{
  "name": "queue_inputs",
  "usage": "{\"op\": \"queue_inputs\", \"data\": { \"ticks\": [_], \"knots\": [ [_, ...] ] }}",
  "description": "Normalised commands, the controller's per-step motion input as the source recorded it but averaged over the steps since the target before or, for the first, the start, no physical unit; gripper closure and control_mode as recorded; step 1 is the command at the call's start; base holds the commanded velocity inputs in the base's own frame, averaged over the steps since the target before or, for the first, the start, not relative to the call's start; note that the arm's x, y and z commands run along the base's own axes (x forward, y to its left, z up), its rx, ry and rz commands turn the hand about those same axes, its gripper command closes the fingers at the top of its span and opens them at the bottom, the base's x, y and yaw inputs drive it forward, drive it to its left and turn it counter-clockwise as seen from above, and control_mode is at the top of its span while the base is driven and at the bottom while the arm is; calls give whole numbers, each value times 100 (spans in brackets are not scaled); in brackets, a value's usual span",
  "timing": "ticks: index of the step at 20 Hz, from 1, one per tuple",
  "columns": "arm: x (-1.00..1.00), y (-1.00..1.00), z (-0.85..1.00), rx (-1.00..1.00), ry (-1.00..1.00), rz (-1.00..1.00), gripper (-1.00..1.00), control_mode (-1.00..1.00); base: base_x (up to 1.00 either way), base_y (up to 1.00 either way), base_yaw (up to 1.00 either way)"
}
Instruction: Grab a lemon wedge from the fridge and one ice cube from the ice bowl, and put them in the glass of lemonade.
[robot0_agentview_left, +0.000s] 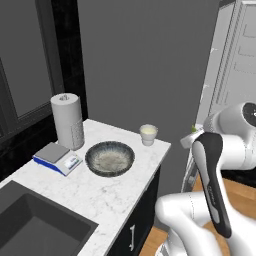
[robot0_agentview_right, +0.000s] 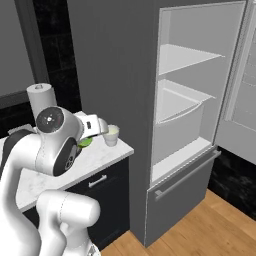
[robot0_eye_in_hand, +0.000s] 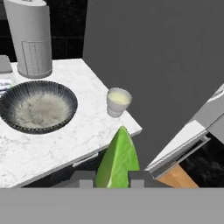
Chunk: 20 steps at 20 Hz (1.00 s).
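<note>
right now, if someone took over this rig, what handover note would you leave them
Gripper: shut on the lemon wedge, held out past the counter's edge, short of the cup.
Glass of lemonade: upright near the corner of the marble counter.
Ice bowl: on the counter beside the glass, apart from it, next to the paper-towel roll.
Fridge: door open, shelves bare.
Done: wedge fetched.
Left: drop the wedge into the glass, then take an ice cube from the bowl and add it.

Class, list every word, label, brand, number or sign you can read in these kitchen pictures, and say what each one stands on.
No readable text anywhere.
Kitchen scale: its front panel is a pale blur, too small to read.
Paper-towel roll: faint grid pattern only, no letters.
</note>
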Motion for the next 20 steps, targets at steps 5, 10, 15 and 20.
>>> {"op": "queue_inputs", "data": {
  "ticks": [5,10,15,20],
  "knots": [
    [0,17,0,-27,14,16,100,-100,0,0,0],
    [4,28,0,-38,25,21,100,-100,0,0,0],
    [22,3,0,-37,12,47,100,-100,0,0,0],
    [15,-9,-5,-30,7,54,100,-100,0,0,0]
  ]
}}
